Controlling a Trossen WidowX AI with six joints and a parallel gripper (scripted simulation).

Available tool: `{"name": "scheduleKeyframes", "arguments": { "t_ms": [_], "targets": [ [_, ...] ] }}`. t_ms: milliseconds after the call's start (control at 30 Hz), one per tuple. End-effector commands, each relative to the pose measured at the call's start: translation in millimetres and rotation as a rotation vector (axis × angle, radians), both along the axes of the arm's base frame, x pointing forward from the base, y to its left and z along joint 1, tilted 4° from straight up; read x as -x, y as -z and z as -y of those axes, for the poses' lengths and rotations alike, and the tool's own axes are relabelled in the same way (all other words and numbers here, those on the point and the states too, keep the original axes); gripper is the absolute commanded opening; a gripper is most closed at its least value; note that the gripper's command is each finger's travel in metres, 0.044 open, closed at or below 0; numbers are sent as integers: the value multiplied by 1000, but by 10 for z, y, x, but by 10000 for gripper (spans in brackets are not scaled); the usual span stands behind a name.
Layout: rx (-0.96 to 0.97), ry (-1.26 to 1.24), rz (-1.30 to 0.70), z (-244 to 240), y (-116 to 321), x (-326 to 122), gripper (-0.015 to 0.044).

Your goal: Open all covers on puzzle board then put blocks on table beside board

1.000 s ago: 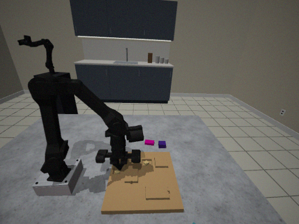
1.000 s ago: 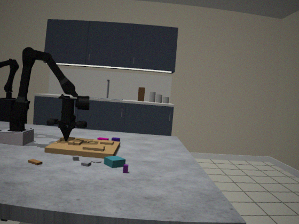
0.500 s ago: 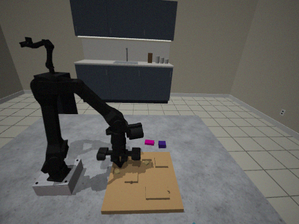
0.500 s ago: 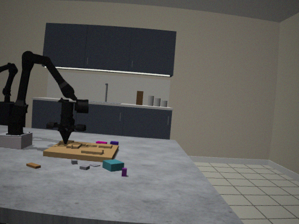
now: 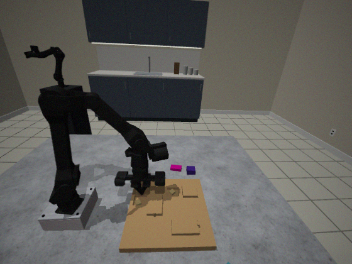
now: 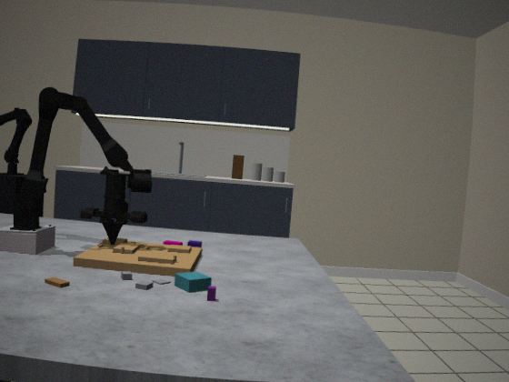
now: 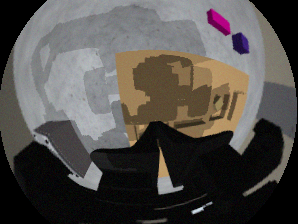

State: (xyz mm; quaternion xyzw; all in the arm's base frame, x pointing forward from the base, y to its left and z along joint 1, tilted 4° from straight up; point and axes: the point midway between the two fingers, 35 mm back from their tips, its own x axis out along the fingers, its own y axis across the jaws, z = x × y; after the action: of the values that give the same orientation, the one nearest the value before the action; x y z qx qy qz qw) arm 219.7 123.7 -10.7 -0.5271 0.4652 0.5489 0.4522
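Note:
The tan board (image 5: 163,240) (image 6: 132,265) lies on the table. My gripper (image 5: 141,192) (image 6: 113,243) is shut and empty, fingertips down at the board's far left part, at or just above its surface. A raised cover (image 5: 154,205) is left of centre, with a small knob on its near edge. A pale yellow block (image 5: 137,201) shows in an opening left of it. Another pale yellow block (image 5: 172,191) (image 7: 218,103) shows in a well beside the far right cover (image 5: 190,191). A wide cover (image 5: 185,227) with a knob is near right. The fingers hide the far left part.
A magenta block (image 5: 176,168) (image 6: 173,243) (image 7: 218,22) and a dark purple block (image 5: 190,170) (image 6: 194,244) (image 7: 240,43) lie beyond the board. In front of it are an orange piece (image 6: 56,282), grey pieces (image 6: 144,286), a teal block (image 6: 193,282) and an upright purple piece (image 6: 212,293).

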Motion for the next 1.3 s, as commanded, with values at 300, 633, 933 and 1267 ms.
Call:
{"name": "scheduleKeyframes", "arguments": {
  "t_ms": [300, 633, 933, 1267],
  "targets": [
    [-5, 1, -7, -90, -54, 30, 0],
    [-5, 1, -7, -108, -180, 20, 0],
    [-5, 1, -7, -121, -296, 16, 0],
    [-5, 1, -7, -132, -428, 18, 0]
  ]
}}
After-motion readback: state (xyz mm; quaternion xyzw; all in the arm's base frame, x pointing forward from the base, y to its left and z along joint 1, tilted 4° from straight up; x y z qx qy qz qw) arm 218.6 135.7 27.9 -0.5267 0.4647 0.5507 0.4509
